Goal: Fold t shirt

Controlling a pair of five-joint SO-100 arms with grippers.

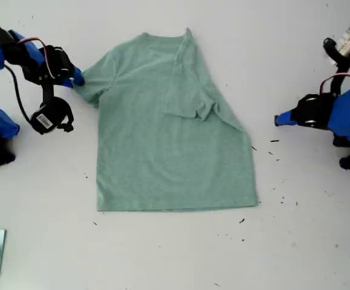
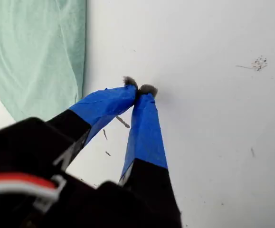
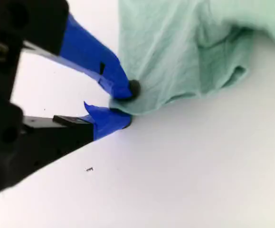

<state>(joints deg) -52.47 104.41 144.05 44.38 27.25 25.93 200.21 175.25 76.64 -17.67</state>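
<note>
My second gripper (image 3: 123,104) pinches the hem of a sleeve of the t shirt (image 3: 184,52), the blue-taped jaws clamped on a fold of cloth just off the white bench (image 3: 184,180). In the exterior view that gripper (image 1: 78,77) sits at the view's left, at the garment's outstretched sleeve. The t shirt (image 1: 162,145) lies flat at the middle of the bench (image 1: 175,254), neck toward the far edge, its other sleeve folded in across the chest. At the exterior view's right, my first gripper (image 1: 277,120) rests apart from the cloth, its jaws closed tip to tip on nothing (image 2: 139,90), the shirt's edge (image 2: 37,52) off to one side. Dark specks (image 1: 274,151) dot the bench near it.
</note>
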